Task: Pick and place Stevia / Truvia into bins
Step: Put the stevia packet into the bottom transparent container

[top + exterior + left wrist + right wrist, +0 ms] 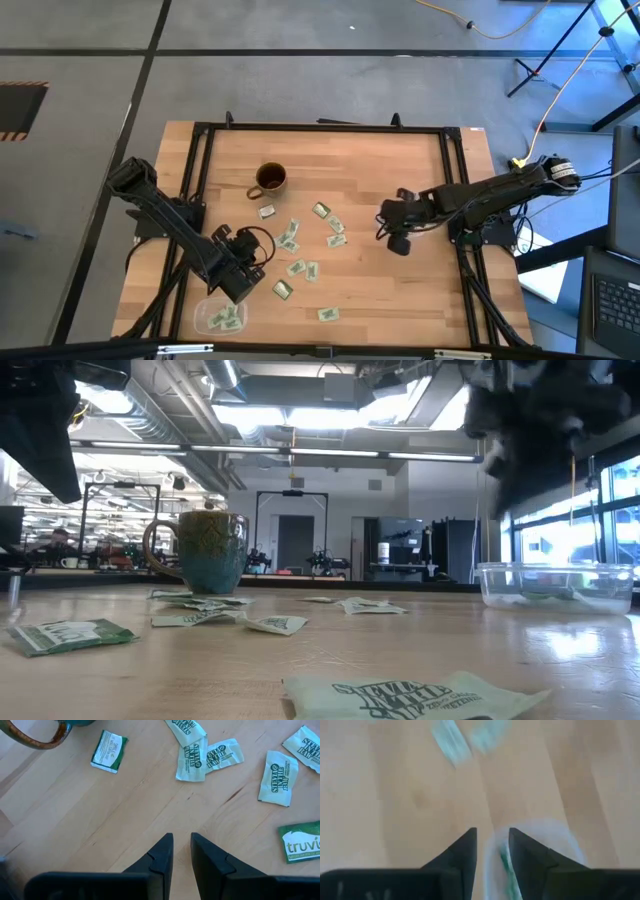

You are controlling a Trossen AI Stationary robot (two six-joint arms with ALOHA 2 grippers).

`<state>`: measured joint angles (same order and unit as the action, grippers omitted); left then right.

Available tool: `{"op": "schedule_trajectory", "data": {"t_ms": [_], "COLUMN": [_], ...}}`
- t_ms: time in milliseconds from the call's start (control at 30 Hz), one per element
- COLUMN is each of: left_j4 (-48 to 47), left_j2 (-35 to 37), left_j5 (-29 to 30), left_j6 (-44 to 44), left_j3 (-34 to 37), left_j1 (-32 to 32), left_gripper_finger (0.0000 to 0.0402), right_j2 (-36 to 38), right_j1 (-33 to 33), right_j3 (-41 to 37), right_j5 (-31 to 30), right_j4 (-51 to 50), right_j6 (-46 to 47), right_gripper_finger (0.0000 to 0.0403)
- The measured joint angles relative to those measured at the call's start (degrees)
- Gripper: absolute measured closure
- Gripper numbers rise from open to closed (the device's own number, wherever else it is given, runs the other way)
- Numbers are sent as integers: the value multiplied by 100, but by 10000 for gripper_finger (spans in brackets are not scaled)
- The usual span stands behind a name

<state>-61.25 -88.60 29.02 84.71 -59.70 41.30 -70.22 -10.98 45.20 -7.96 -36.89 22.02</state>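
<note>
1. Clear plastic shows directly beneath the right gripper [492, 831]: the rounded rim of a bin [570, 840], with a green sachet [506, 862] blurred in line with the gripper's gap. That gripper is parted and holds nothing.
2. Risk: if the next paper clings to a pad, it could ride out of the bin when the arm lifts, or flutter onto the table [420, 160] beside the rim.
3. Risk: the bin is light, so a low sideways move could nudge or tip it.
4. The left gripper [181, 836] hangs above bare wood, narrowly parted and empty. Loose sachets [191, 756] lie ahead of it, some overlapping, and its own bin [205, 318] sits just behind it.
5. Risk: closing on overlapped sachets may take two or drag one flat along the wood.
6. Risk: the mug [270, 180] stands beyond those sachets, so a long reach could knock it.
</note>
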Motion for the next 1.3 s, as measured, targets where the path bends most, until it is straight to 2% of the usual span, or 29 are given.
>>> {"op": "schedule_trajectory", "data": {"t_ms": [167, 300, 400, 600, 833, 1067, 1300], "left_j4": [0, 139, 604, 1807, 2740, 3815, 3770], "left_j2": [0, 0, 0, 0, -135, -741, -1259], "left_j5": [2, 108, 348, 844, 131, -716, -1187], "left_j6": [0, -91, -721, -2574, -3833, -5584, -5351], "left_j3": [0, 0, 0, 0, -4, -4, -4], "left_j1": [0, 0, -23, -241, -994, -1423, -1445], "left_gripper_finger": [341, 341, 340, 340, 327, 322, 322], "right_j2": [-45, -72, -72, -72, -72, -72, -72], "right_j1": [-9, -13, -50, -197, -323, -333, -332], "right_j3": [27, 27, 27, 27, 26, 25, 25], "right_j5": [6, 6, 5, 6, 8, 7, 8], "right_j4": [1628, 1867, 1860, 1865, 1865, 1823, 1779], "right_j6": [-1093, -1486, -1493, -1479, -1484, -1493, -1501], "right_gripper_finger": [286, 286, 286, 286, 286, 286, 286]}}
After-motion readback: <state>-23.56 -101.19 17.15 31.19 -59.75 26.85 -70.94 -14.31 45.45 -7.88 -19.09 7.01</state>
